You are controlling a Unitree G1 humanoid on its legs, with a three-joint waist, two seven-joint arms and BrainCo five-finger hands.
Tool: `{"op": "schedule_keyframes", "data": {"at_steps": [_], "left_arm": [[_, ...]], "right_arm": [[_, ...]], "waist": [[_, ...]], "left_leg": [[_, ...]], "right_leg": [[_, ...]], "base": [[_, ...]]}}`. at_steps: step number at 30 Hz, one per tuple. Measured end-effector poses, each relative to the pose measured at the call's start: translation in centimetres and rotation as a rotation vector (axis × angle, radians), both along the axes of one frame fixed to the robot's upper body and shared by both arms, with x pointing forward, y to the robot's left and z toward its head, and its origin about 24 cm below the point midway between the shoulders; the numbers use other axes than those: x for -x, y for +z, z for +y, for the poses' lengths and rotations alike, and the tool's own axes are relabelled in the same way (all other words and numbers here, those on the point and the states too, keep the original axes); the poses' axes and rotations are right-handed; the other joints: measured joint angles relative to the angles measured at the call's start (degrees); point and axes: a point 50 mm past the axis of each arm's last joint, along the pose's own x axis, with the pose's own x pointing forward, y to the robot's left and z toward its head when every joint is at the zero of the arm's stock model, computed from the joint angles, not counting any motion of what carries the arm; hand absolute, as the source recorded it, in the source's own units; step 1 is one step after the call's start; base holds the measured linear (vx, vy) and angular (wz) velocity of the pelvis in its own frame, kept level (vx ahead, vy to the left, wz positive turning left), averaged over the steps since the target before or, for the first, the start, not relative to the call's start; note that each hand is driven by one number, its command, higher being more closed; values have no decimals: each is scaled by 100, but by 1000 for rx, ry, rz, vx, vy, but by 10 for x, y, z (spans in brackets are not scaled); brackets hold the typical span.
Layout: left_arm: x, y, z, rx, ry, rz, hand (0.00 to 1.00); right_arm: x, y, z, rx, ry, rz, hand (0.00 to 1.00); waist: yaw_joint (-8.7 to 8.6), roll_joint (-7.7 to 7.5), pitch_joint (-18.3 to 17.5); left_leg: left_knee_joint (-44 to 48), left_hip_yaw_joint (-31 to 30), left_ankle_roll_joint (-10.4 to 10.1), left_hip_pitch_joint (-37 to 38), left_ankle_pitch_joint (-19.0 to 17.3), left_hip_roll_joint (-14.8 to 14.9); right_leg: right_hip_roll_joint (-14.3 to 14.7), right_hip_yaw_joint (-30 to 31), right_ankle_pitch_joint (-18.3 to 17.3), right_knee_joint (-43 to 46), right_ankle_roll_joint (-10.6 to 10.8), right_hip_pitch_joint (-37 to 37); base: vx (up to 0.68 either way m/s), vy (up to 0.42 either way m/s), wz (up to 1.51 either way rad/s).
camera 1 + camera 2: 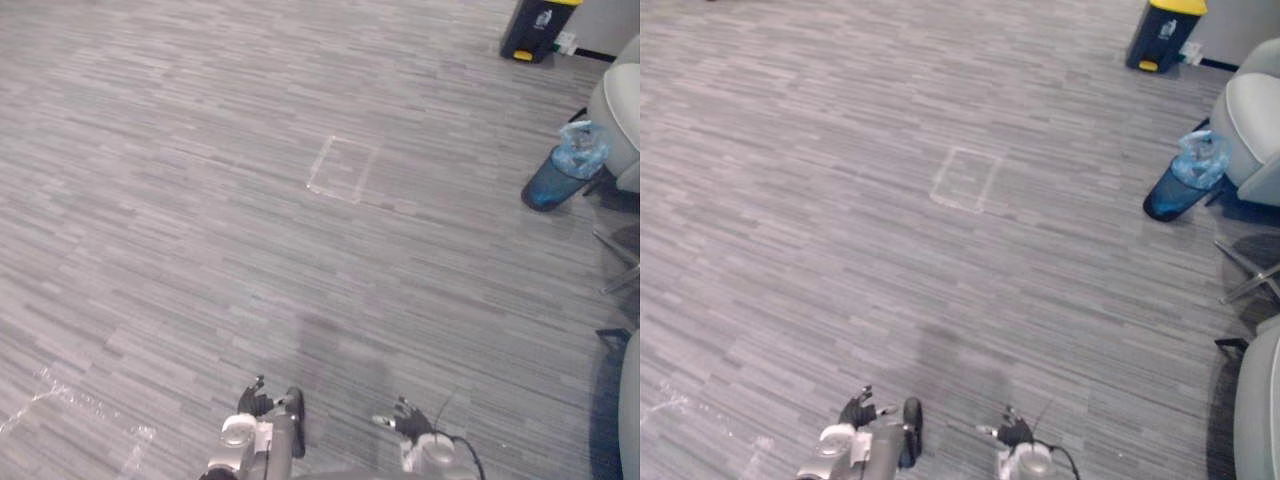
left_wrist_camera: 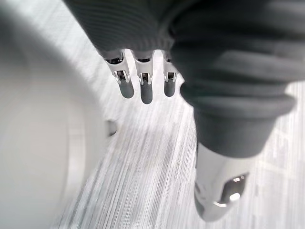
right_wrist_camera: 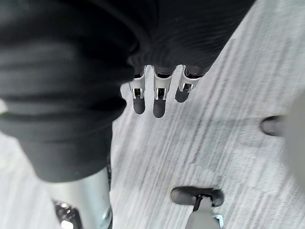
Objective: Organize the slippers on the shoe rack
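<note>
My left hand hangs low at the bottom edge of the eye views, over grey striped carpet. In the left wrist view its fingers point straight down with the thumb apart and nothing between them. A short way to its right is my right hand, also low over the floor. Its fingers are straight and hold nothing, with carpet past them.
A taped square marks the floor ahead. A black bin with a yellow lid stands at the far right. A blue waste bin with a plastic bag stands beside grey chairs on the right. Tape marks lie at lower left.
</note>
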Motion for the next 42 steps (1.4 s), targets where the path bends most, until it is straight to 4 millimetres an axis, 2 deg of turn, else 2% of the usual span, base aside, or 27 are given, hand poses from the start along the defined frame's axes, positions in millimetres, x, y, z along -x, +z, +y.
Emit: {"op": "schedule_keyframes", "data": {"at_steps": [2,3,5,7,9,10,11,13,14,15,16,17,19,21,24,25,26,27,28,32,33,34,35,36,38,40,42], "left_arm": [[9,-5,3,-22,-30,58,0],[12,-7,5,-26,-31,74,0],[17,-9,9,-37,-25,94,0],[7,-5,13,-48,-29,69,0],[6,-4,19,-66,-35,69,0],[5,-4,20,-71,-45,70,0],[5,-4,20,-71,-46,70,0],[4,-5,8,-36,-54,69,0],[8,-7,1,-8,-30,76,0],[10,-8,-4,13,-12,77,0],[10,-7,-8,36,22,61,0],[7,-5,-10,52,50,38,0],[7,-4,-9,59,73,26,0],[10,-3,-7,58,87,23,0],[7,-2,-6,51,81,7,0],[10,-3,-11,50,52,20,0],[12,-4,-13,51,37,24,0],[11,-4,-16,49,13,25,0],[13,-6,-13,39,8,40,0],[17,-7,-2,3,-10,60,0],[18,-8,-1,1,-10,64,0],[22,-10,3,-13,-18,84,0],[25,-11,5,-19,-19,97,0],[26,-12,6,-25,-25,117,0],[32,-15,6,-29,-36,149,0],[31,-15,8,-39,-47,153,0],[29,-14,12,-53,-68,149,0]], "right_arm": [[-3,1,-3,7,0,0,0],[-4,2,-6,16,6,-9,0],[-8,4,-9,25,10,-28,0],[-13,6,-11,31,14,-43,0],[-15,6,-5,14,12,-52,0],[-16,7,-2,6,12,-61,0],[-16,7,-3,9,12,-61,0],[-15,7,-7,12,-10,-56,0],[-14,7,-11,14,-34,-53,0],[-12,6,-11,18,-25,-50,0],[-9,6,-9,17,-10,-45,0],[-8,5,-5,15,13,-38,0],[-8,4,-2,12,27,-33,0],[-9,4,4,-2,26,-32,0],[-10,4,1,-4,-1,-27,0],[-7,4,-6,12,-18,-20,0],[-6,4,-10,21,-19,-17,0],[-5,4,-14,34,-18,-13,0],[0,1,-12,30,-19,11,0],[16,-5,-13,25,-40,66,0],[19,-6,-13,23,-45,79,0],[16,-6,-12,19,-40,73,0],[14,-5,-11,16,-35,65,0],[12,-4,-13,26,-26,56,0],[9,-2,-19,45,-18,43,0],[2,1,-17,40,-15,11,0],[-1,1,-12,28,-13,1,0]], "waist": [[-18,32,102],[-43,132,134],[-82,299,113],[-142,329,140],[-282,127,59],[-452,-9,61],[-480,14,56],[-392,109,13],[-396,185,20],[-402,238,-13],[-358,311,-57],[-272,314,-59],[-188,312,-56],[-34,284,-45],[49,196,-16],[61,336,-83],[68,482,-104],[92,634,-114],[64,554,-190],[21,185,-268],[33,123,-311],[36,147,-295],[26,170,-268],[-3,217,-231],[-44,344,-182],[-105,393,-158],[-201,229,-199]], "left_leg": [[-544,-18,61,967,-64,-34],[-844,-15,53,1556,-169,40],[-1122,34,27,2148,-350,171],[-1314,42,-34,2552,-648,368],[-1512,14,-62,2786,-677,337],[-1605,-130,-70,3018,-682,290],[-1602,-170,-94,3052,-696,317],[-971,-349,-201,2930,-641,427],[-370,-400,-397,2874,-524,429],[480,-463,-641,2617,-389,457],[1857,-469,-1230,2074,-102,606],[3317,-321,-1354,1372,-52,840],[3934,-99,-1204,997,-174,1069],[4005,285,-863,516,-618,1259],[1976,535,-730,78,-867,832],[419,249,-893,17,-463,634],[-235,49,-995,-4,-234,615],[-285,-145,-1042,-150,461,677],[-165,-113,-692,-152,472,491],[-229,103,-200,240,256,101],[-372,221,-137,472,212,48],[-638,292,-58,899,130,54],[-781,300,-61,1143,80,58],[-1014,312,-67,1578,-48,67],[-1302,441,-96,2209,-282,194],[-1394,534,-143,2531,-600,367],[-1456,545,-282,2703,-807,373]], "right_leg": [[-12,-150,-298,1148,-144,-327],[7,-382,-500,1328,-379,-451],[182,-593,-757,1095,-536,-909],[601,-572,-748,146,-414,-1595],[692,-576,-64,-1432,-311,-1933],[670,-589,938,-1752,-507,-2007],[689,-600,865,-1727,-672,-1972],[688,-688,527,-1251,-878,-1885],[662,-721,371,-1053,-1027,-1705],[656,-723,299,-1180,-1058,-1418],[654,-731,228,-1441,-1096,-1065],[661,-673,7,-1794,-1132,-564],[687,-556,-159,-2065,-1121,-174],[625,-335,-196,-2492,-1152,449],[168,-211,-259,-2833,-1087,1036],[106,-102,-262,-2938,-1081,1155],[133,-37,-262,-3032,-1081,1241],[179,87,-328,-3165,-969,1429],[1,144,-342,-3146,-881,1518],[-298,589,70,-1937,-219,1116],[-273,812,265,-1331,45,893],[-130,1040,642,-124,612,433],[-100,1010,536,530,542,157],[-46,743,80,1306,116,-248],[100,272,-526,1406,-364,-843],[457,-37,-707,596,-453,-1384],[619,-277,-379,-673,-373,-1721]], "base": [[538,143,-29],[525,118,-50],[553,75,-27],[518,-34,-5],[676,-98,29],[590,-111,50],[586,-115,35],[569,-127,2],[565,-129,6],[657,-110,9],[505,-57,13],[480,-42,7],[406,-11,-10],[461,64,-36],[434,141,-37],[443,213,-45],[585,342,-59],[540,348,-39],[538,332,-18],[516,242,11],[494,197,-36],[467,168,-47],[514,170,-60],[359,91,-52],[366,48,-56],[308,-40,-37],[358,-95,-4]]}}
